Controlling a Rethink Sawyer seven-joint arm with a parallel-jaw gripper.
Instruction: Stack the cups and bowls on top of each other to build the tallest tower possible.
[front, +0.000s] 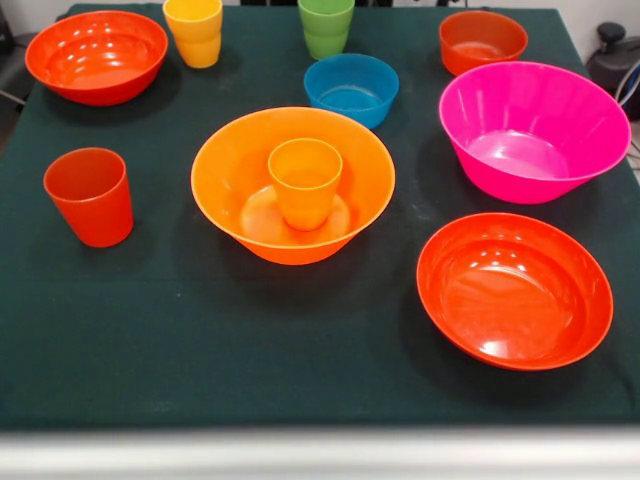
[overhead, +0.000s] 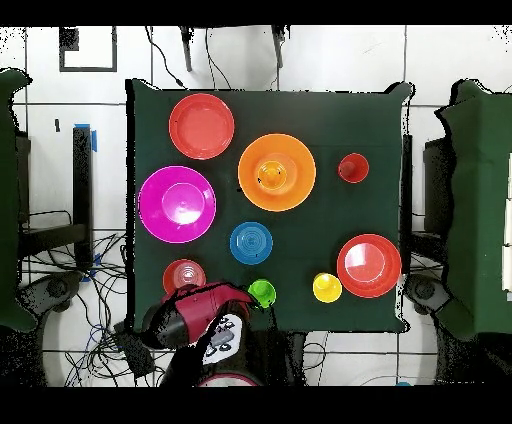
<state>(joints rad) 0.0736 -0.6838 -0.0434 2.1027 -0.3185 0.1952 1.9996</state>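
Red and black, my arm (overhead: 200, 320) is drawn back at the tabletop's (front: 200, 340) edge; my pincer is not visible, so I cannot tell its state. Nearest stand the green cup (front: 326, 26) and small red-orange bowl (front: 482, 40). Farther out, a glossy tapered orange cup (front: 305, 182) stands upright inside the round orange bowl (front: 240, 160), on dark green cloth.

Glossy plastic bowls (front: 296, 184), matt cloth (front: 150, 330)

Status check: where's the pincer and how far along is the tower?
Pincer not visible, its state unknown; arm drawn back at table edge. Only an orange cup upright inside the large orange bowl; the rest sit apart. Nothing blocking.
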